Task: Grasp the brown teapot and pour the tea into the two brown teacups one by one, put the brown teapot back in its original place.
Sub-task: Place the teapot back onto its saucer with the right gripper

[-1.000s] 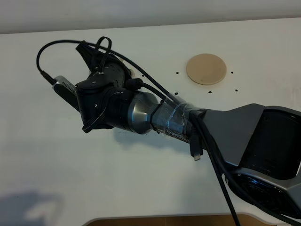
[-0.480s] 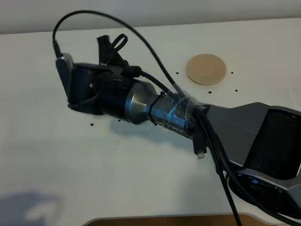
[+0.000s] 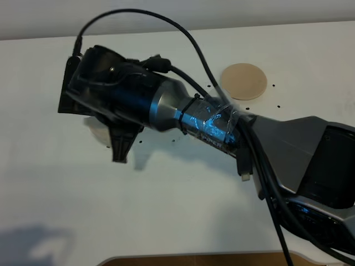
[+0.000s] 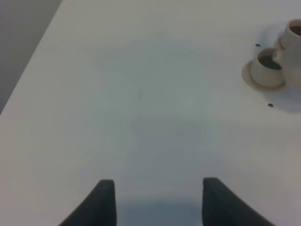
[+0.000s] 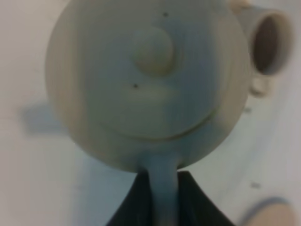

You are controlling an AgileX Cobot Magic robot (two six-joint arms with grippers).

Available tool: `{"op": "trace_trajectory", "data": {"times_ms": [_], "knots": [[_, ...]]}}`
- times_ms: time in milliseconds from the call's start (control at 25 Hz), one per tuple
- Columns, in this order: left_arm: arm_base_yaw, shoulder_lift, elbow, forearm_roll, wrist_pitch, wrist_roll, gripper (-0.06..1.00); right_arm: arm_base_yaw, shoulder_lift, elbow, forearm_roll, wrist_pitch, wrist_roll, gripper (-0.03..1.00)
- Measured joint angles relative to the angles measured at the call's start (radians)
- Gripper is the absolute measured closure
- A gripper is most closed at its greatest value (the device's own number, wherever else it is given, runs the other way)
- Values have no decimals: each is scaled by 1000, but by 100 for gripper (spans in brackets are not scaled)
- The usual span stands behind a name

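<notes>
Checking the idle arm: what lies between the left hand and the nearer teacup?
Only bare white table lies between the left hand and the small beige cup on its saucer, per the left wrist view.

1. We see a matt, smooth ceramic-looking teapot (image 5: 148,84).
2. The two cups (image 4: 267,68) look equally matt.
3. The desk (image 3: 183,210) is smooth matt white.
4. The right arm (image 3: 166,108) shows brushed metal and glossy tape.

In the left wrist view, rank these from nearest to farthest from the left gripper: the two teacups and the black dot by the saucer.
From the left gripper:
1. The black dot, just short of the saucer.
2. The first teacup, standing on that saucer, just beyond the dot.
3. The second teacup, behind the first and partly cut off by the frame.
</notes>
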Motion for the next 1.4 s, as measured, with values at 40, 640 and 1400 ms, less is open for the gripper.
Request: {"op": "trace_trajectory", "data": {"times_ms": [40,640,1400], "knots": [[0,0,0,0,0,0,50,-1,0,0,34,0,12,88],[0,0,0,0,0,0,50,-15,0,113,229,-58,25,88],[0,0,0,0,0,0,50,-393,-123,122,283,-41,-168,88]]}}
